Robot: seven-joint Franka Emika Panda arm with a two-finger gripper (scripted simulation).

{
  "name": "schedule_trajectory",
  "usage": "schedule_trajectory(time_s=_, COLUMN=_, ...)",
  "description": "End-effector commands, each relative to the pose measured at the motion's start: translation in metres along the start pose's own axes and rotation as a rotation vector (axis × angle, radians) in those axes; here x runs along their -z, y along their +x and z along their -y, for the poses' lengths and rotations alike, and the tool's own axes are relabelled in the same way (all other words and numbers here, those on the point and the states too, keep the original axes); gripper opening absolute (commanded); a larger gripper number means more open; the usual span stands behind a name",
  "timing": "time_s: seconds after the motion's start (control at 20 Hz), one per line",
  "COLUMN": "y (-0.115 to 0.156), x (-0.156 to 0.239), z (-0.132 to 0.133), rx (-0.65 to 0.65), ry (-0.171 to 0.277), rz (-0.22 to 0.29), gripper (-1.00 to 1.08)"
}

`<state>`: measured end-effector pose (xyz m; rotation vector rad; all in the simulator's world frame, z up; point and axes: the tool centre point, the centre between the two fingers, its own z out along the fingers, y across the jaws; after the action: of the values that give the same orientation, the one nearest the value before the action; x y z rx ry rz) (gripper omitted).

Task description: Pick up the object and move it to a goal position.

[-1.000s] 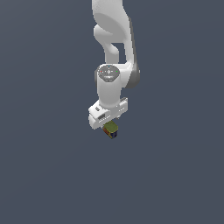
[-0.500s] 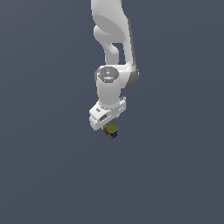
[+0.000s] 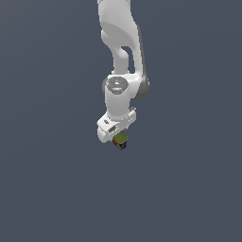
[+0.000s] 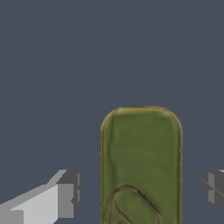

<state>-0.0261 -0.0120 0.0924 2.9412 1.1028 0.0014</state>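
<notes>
Arm: the white, jointed Panda arm [image 3: 124, 61] comes down from the top centre of the exterior view and ends a little below the frame's middle, against a flat slate-grey background.
Pincer: the white pincer [image 3: 119, 138] hangs at the arm's lower end, tilted, just below the centre of the exterior view; in the wrist view one white finger with a grey pad [image 4: 65, 195] sits at lower left and a second grey pad [image 4: 212, 187] at the lower right edge.
Pincer state: it is open and comes down over the small block in the exterior view; in the wrist view a visible gap shows between each pad and the olive surface, so the pads do not press on it.
Object: the tiny boxy olive-yellow and dark navy block [image 3: 120, 140] sits directly under the white pincer body in the exterior view, touching it, slightly below the frame's centre.
Object, close up: in the wrist view its olive-green rounded face [image 4: 141, 164] fills the lower centre of the frame, between the two pads, with a raised oval shape on its lower part.
</notes>
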Motion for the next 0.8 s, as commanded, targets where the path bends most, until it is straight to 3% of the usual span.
schedule_trajectory(time_s=0.0, y=-0.001, x=-0.013, z=0.001, rx=0.001, ry=0.001, rz=0.001, gripper=1.0)
schedule_trajectory(time_s=0.4, y=0.0, x=-0.034, z=0.0, rx=0.003, ry=0.001, rz=0.001, gripper=1.0)
schedule_trajectory(time_s=0.45, y=0.0, x=-0.034, z=0.0, rx=0.003, ry=0.001, rz=0.001, gripper=-1.0)
schedule_trajectory(time_s=0.75, y=0.0, x=-0.034, z=0.0, rx=0.003, ry=0.001, rz=0.001, gripper=-1.0)
